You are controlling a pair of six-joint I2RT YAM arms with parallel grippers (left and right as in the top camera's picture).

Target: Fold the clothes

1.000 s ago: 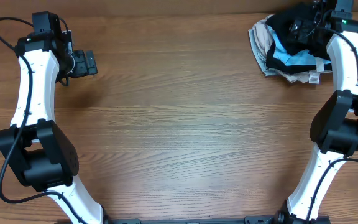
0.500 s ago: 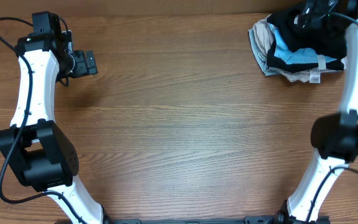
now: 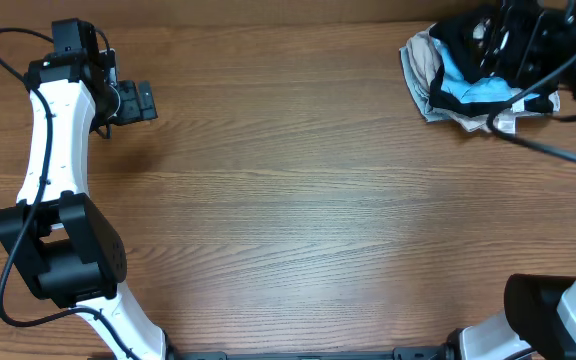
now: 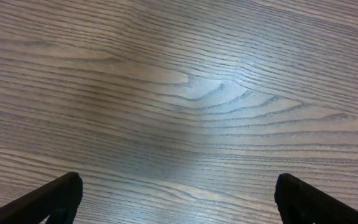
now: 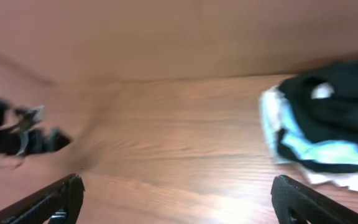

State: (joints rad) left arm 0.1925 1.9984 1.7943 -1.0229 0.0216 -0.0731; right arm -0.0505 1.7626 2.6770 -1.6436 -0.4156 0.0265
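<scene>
The clothes [image 3: 460,38], a limp black garment, lie bunched on top of a pile at the table's far right corner. In the right wrist view the black fabric [image 5: 344,109] is blurred at the right edge and carries a small white patch. My right gripper [image 5: 179,202] is open, with nothing between its fingers. It hangs raised over the pile [image 3: 516,40] and faces left across the table. At the far left my left gripper [image 3: 148,100] is open over bare wood, and its wrist view [image 4: 179,199] shows only tabletop.
Under the black garment sit a light blue garment [image 3: 471,88] with black trim and a beige one [image 3: 421,62]. A black cable [image 3: 553,148] from the right arm hangs over the table's right side. The wooden table [image 3: 298,200] spans the view.
My right arm has swung up and outward, so its white link has partly left the overhead view and its gripper now sits above the pile. The left arm has not moved.
</scene>
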